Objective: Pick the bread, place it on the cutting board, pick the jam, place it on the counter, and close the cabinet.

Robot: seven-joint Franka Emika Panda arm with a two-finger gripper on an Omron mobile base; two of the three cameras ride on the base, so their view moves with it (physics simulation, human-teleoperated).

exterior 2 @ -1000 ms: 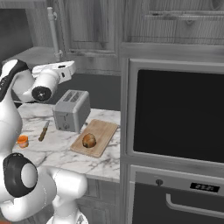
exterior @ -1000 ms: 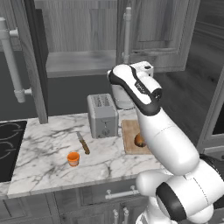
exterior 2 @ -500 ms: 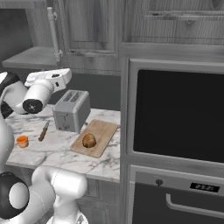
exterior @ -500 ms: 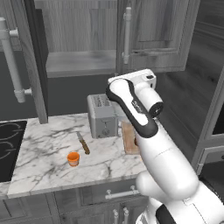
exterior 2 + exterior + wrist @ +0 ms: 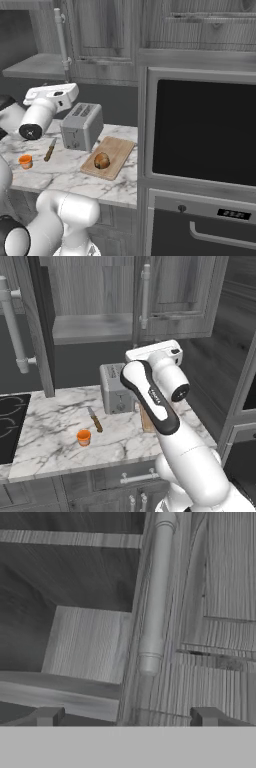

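The bread (image 5: pixel 102 160) lies on the cutting board (image 5: pixel 116 151), right of the toaster; the arm hides most of the cutting board (image 5: pixel 145 419) in the left base view. The orange jam (image 5: pixel 83 437) (image 5: pixel 25 161) stands on the marble counter (image 5: pixel 50 421) near its front edge. The cabinet (image 5: pixel 175 296) has its left door (image 5: pixel 36 321) swung open, baring a grey shelf (image 5: pixel 90 328). My gripper (image 5: pixel 127 717) is open and empty, its fingertips (image 5: pixel 47 716) far apart. It hangs above the toaster, facing the right door's bar handle (image 5: pixel 157 592).
A silver toaster (image 5: pixel 116 388) stands at the back of the counter, with a knife (image 5: pixel 95 419) lying to its left. A black stovetop (image 5: pixel 10 426) borders the counter's left end. A tall built-in oven (image 5: pixel 200 130) rises on the right.
The arm's elbow has swung left and the hand has sunk a little. The jaws stay open; bread and jam have not moved.
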